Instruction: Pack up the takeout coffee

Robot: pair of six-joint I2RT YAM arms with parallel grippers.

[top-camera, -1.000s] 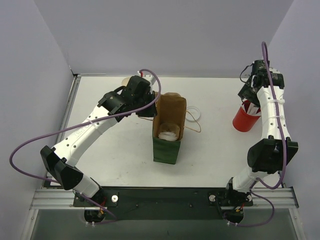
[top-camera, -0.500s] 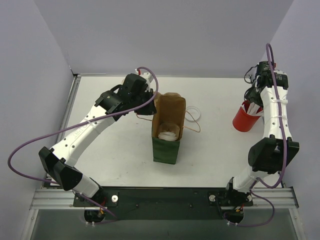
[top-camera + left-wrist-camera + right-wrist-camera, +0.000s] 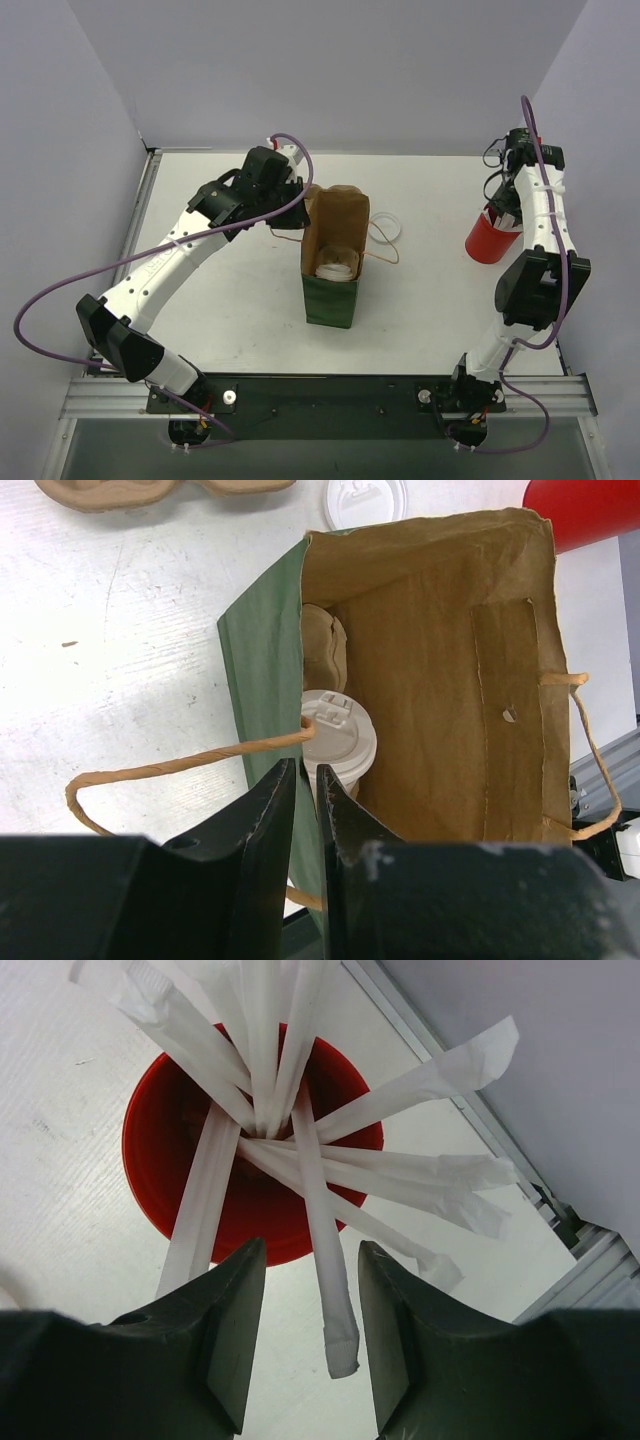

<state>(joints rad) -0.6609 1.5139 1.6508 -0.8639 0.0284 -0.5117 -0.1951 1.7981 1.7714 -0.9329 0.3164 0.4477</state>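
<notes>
One lidded cup (image 3: pixel 338 742) in bag (image 3: pixel 440 680); left gripper (image 3: pixel 306 772) pinches bag wall; right gripper (image 3: pixel 308 1260) part-open astride one straw (image 3: pixel 335 1320).

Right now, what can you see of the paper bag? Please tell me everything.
The bag is paper, green outside and plain brown inside, with a twisted paper handle on each side. It stands upright near the middle of the table, mouth open. A lidded cup sits inside, with a brown cardboard shape behind it. The left hand pinches one wall at the rim, one finger inside and one outside.
</notes>
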